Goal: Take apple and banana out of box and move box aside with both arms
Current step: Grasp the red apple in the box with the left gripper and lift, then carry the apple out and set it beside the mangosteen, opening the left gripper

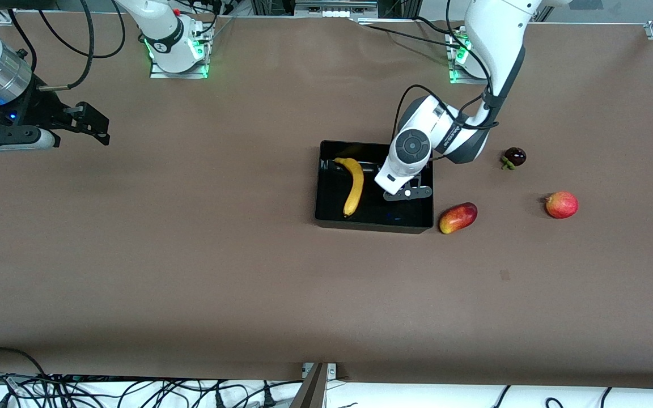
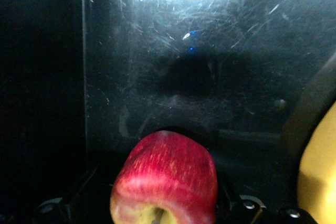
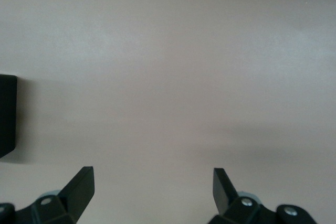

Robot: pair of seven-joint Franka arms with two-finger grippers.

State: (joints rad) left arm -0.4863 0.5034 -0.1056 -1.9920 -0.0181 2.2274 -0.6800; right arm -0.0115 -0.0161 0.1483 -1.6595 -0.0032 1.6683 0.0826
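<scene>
The black box (image 1: 326, 187) sits mid-table, toward the left arm's end. The yellow banana (image 1: 353, 185) lies inside it and also shows in the left wrist view (image 2: 319, 177). My left gripper (image 1: 405, 191) reaches down into the box beside the banana, open around a red apple (image 2: 165, 179) with a yellowish patch, just above the glossy box floor (image 2: 210, 66). In the front view the hand hides this apple. My right gripper (image 1: 95, 126) is open and empty (image 3: 154, 182), waiting over bare table at the right arm's end.
Outside the box, toward the left arm's end, lie a red-yellow mango (image 1: 458, 217), a dark mangosteen (image 1: 513, 157) and another round red fruit (image 1: 562, 204). Arm bases stand along the table's back edge. A black edge (image 3: 6, 114) shows in the right wrist view.
</scene>
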